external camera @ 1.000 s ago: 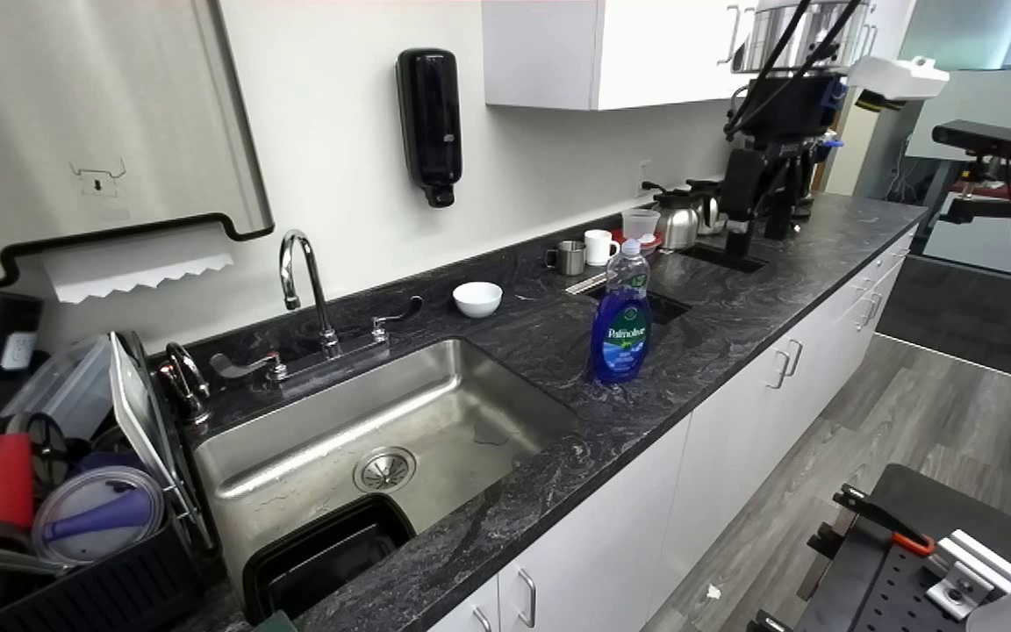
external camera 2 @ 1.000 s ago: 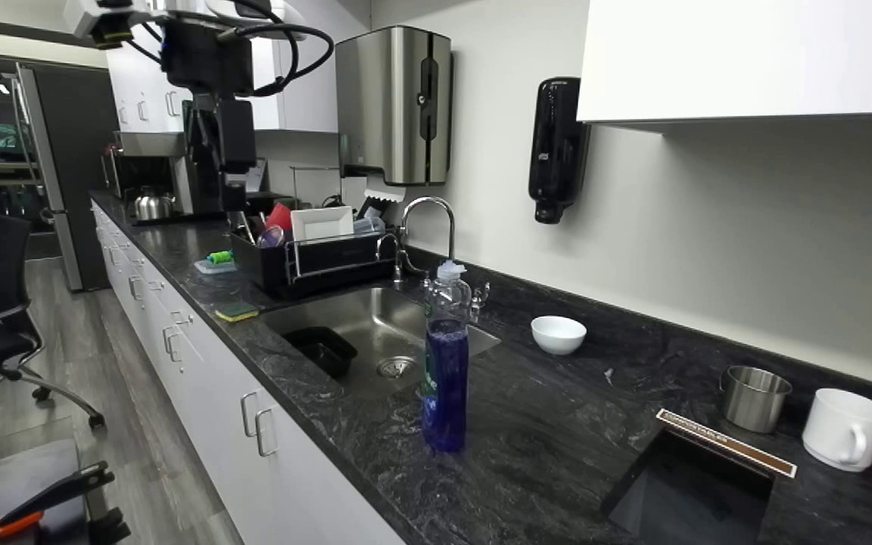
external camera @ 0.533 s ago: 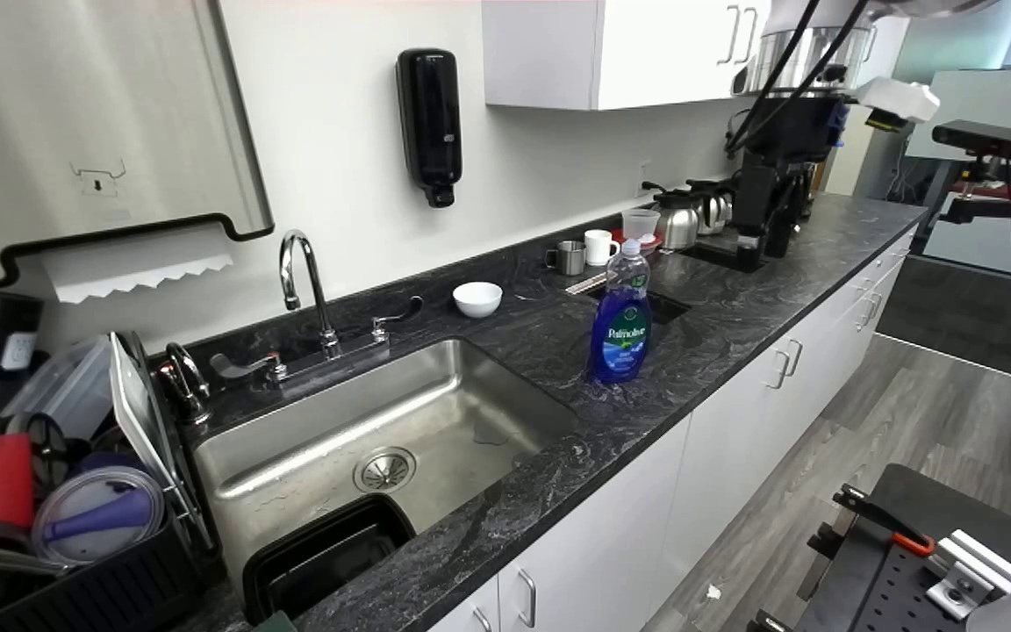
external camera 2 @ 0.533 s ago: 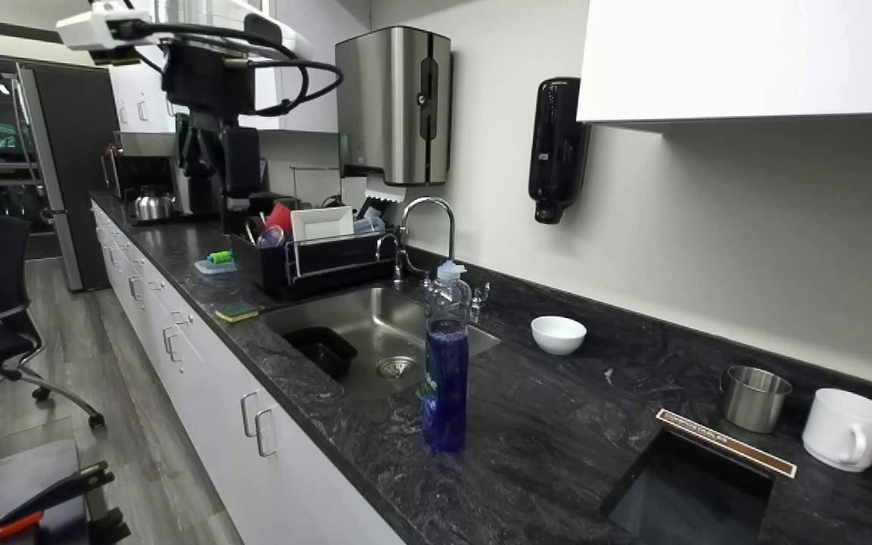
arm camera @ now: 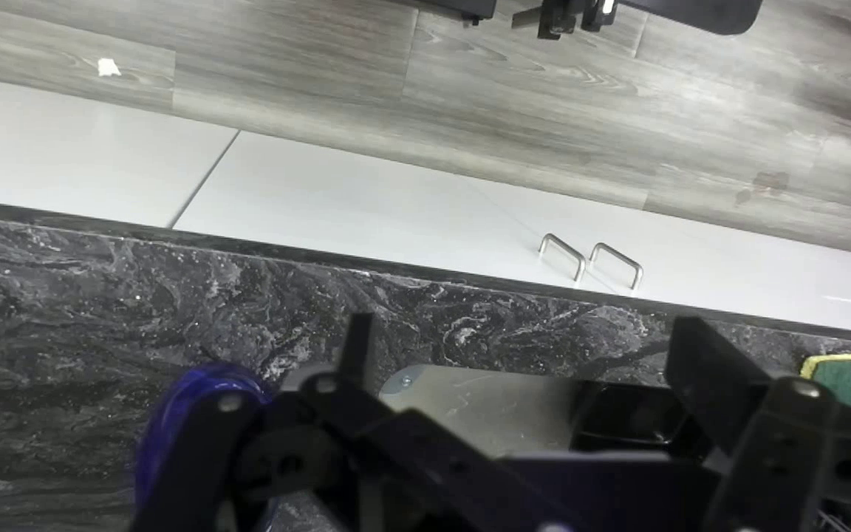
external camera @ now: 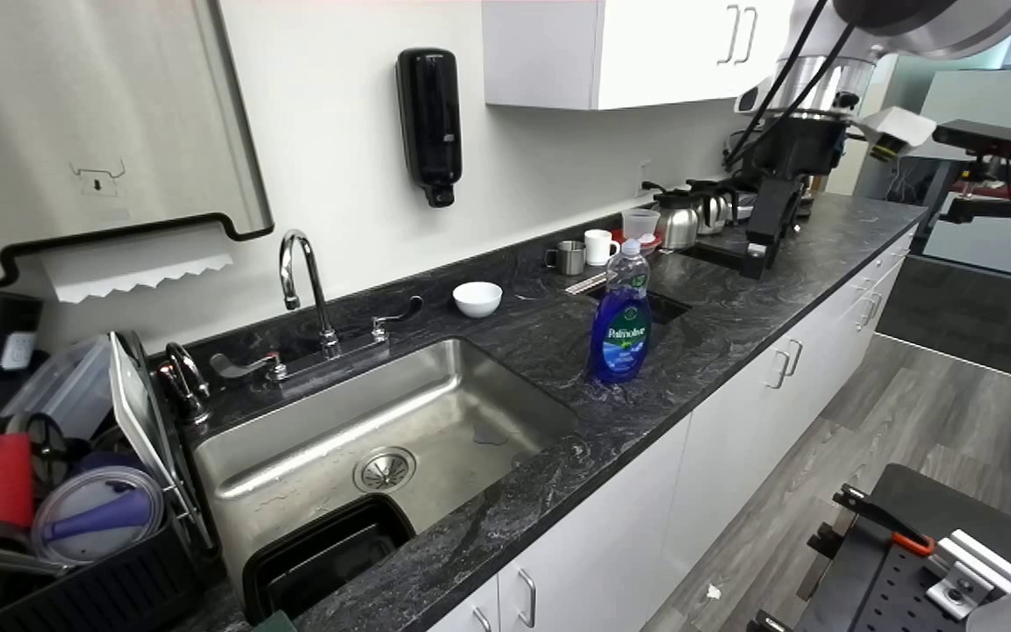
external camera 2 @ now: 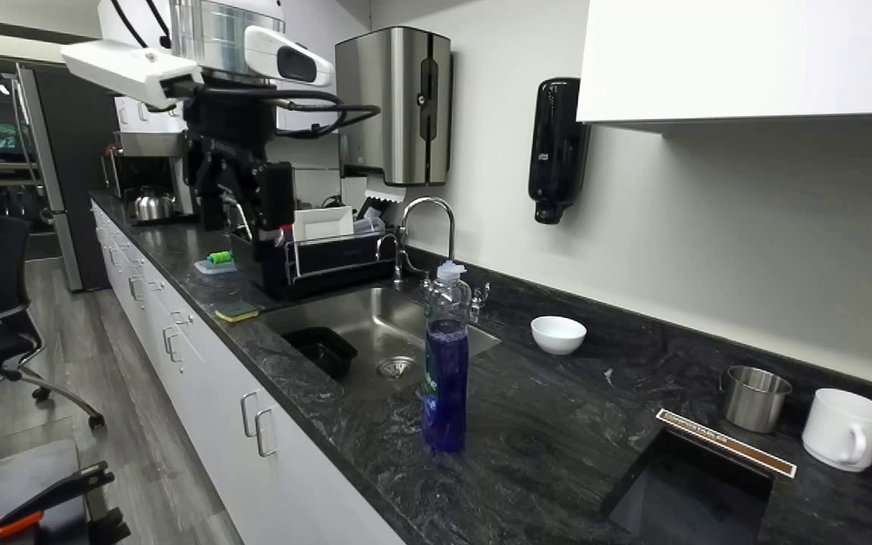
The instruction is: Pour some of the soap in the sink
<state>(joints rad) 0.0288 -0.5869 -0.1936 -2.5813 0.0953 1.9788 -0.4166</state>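
Located soap bottle (external camera: 620,326) upright on dark countertop (external camera: 549,342), just beside sink (external camera: 448,465) and outside it, toward the front edge. Noted blue liquid (external camera 2: 447,386) in the lower part, clear plastic above, pale cap (external camera 2: 450,270) on top. Read "Palmolive" on label (external camera: 627,335). Cannot tell cap as sealed or flipped up.

Found gripper (arm camera: 529,369) released, with fingers (arm camera: 713,384) spread wide. Observed it above countertop and apart from bottle in both exterior views. In wrist view, saw bottle beside one finger and partly hidden by it; saw part of sink between the two.

Noted round drain (external camera: 384,470) in sink floor, black tub (external camera: 330,553) in the front corner of the basin, curved chrome faucet (external camera: 319,298) behind.

Farther out, found white bowl (external camera: 477,299) near wall (external camera: 532,175). Found metal cup (external camera 2: 755,400) and white mug (external camera 2: 845,431) side by side, near dark rectangular opening (external camera 2: 697,488) edged with strip sign (external camera 2: 725,443). At the sink's far end from bottle, found loaded dish rack (external camera 2: 337,261) and green-and-yellow sponge (external camera 2: 237,312). Higher up, noted black dispenser (external camera: 429,123) on wall.
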